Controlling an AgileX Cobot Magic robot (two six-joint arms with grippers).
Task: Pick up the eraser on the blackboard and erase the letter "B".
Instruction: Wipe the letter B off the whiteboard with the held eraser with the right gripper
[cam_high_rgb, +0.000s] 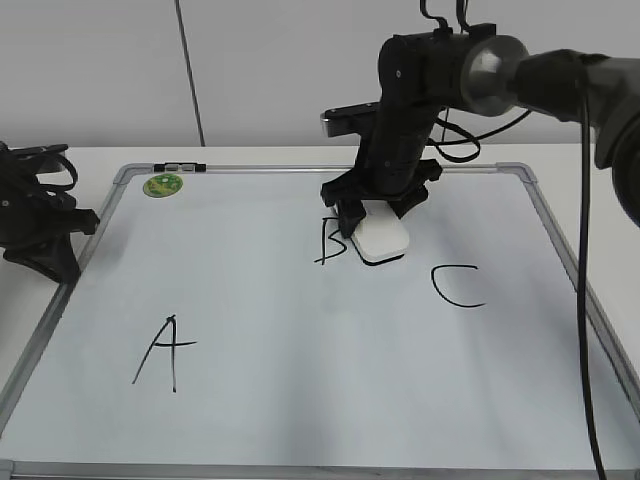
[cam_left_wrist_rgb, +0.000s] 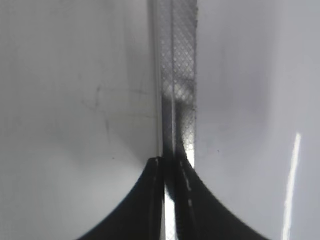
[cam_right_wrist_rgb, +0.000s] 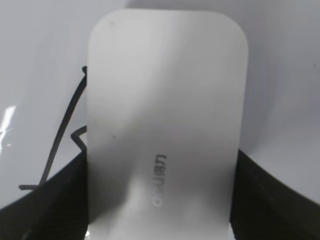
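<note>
- plain light grey wall (cam_high_rgb: 100, 70) out back, with one dark vertical seam (cam_high_rgb: 190, 70) running down it
- white counter (cam_high_rgb: 250, 155) below, lit pretty evenly

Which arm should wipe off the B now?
Right. Its pincer already grips the eraser against the letter "B" on the blackboard. The left pincer sits shut at the board's left frame.
</note>
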